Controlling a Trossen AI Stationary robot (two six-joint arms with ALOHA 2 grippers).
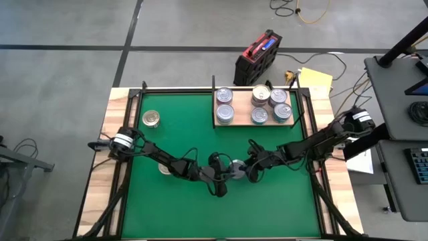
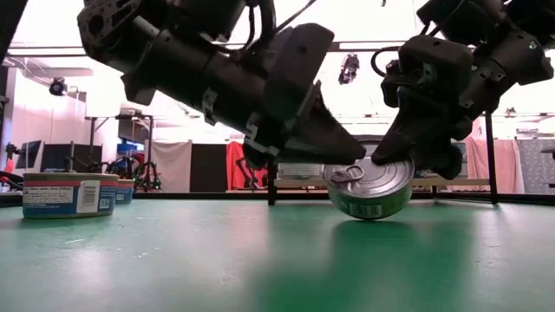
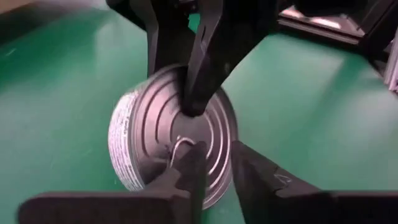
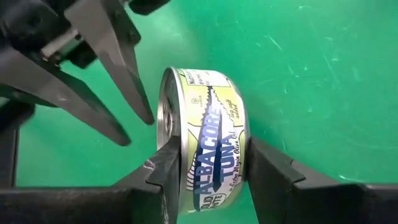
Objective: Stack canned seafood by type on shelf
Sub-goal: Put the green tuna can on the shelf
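shelf [image 1: 289,121] (six cans [image 1: 259,115]) well apart

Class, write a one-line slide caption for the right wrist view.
Right pincer clamps a tuna can on edge above the green mat.

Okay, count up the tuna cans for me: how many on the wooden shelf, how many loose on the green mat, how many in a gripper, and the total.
Cans on the shelf: 6 showing from above
Cans loose on the mat: 2
Can in the right gripper: 1
Total: 9 cans in view
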